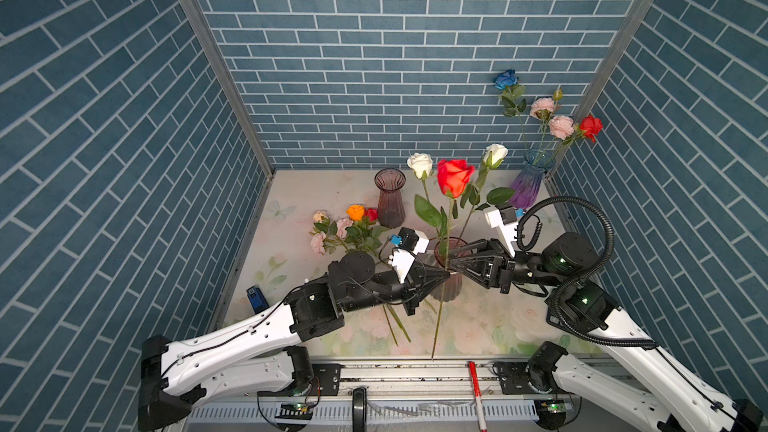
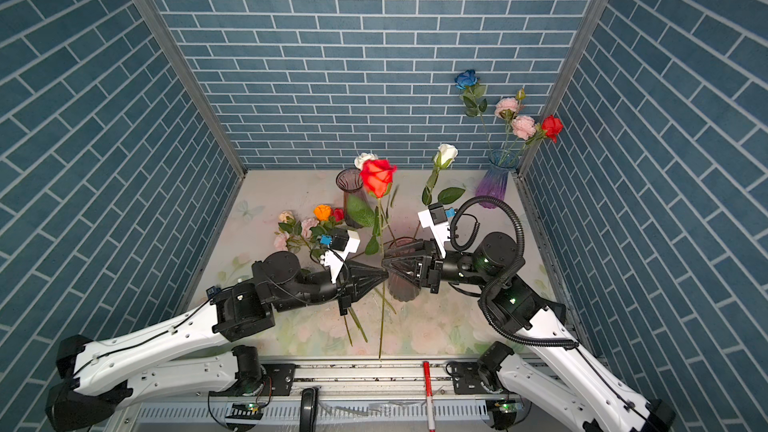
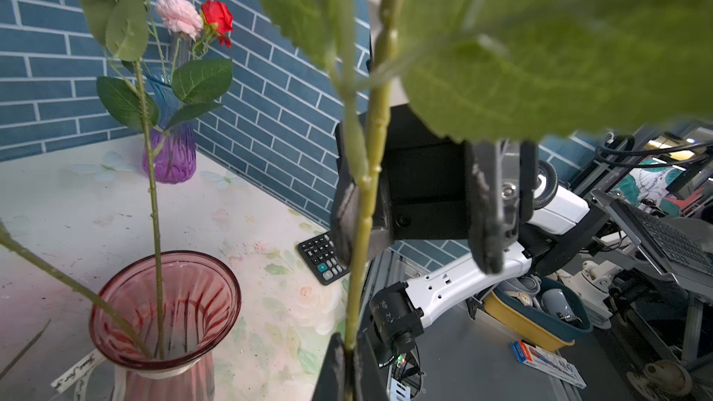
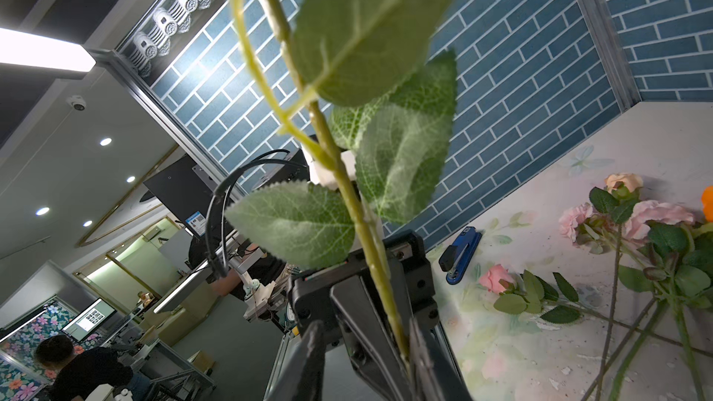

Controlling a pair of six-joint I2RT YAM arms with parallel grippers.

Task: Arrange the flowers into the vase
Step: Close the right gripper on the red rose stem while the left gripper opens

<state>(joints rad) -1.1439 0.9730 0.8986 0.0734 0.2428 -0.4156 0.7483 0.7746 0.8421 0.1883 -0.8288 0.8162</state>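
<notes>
A leaf (image 3: pixel 540 52) of the red rose (image 1: pixel 454 176) fills the upper right of the left wrist view. Its stem (image 3: pixel 370 187) stands upright because the left tool (image 2: pixel 382 275) is clamped on it. The right tool (image 2: pixel 384 257) has its jaws apart around the same stem, probably for a handover. The pink vase (image 3: pixel 231 295), lower left, holds two white roses (image 1: pixel 419 164) and stands close for this one.

L arm (image 1: pixel 232 338) & R arm (image 1: pixel 623 326) reach inward tip-to-tip; L fingers (image 1: pixel 435 275) clamped, R fingers (image 3: pixel 488 206) apart.
</notes>
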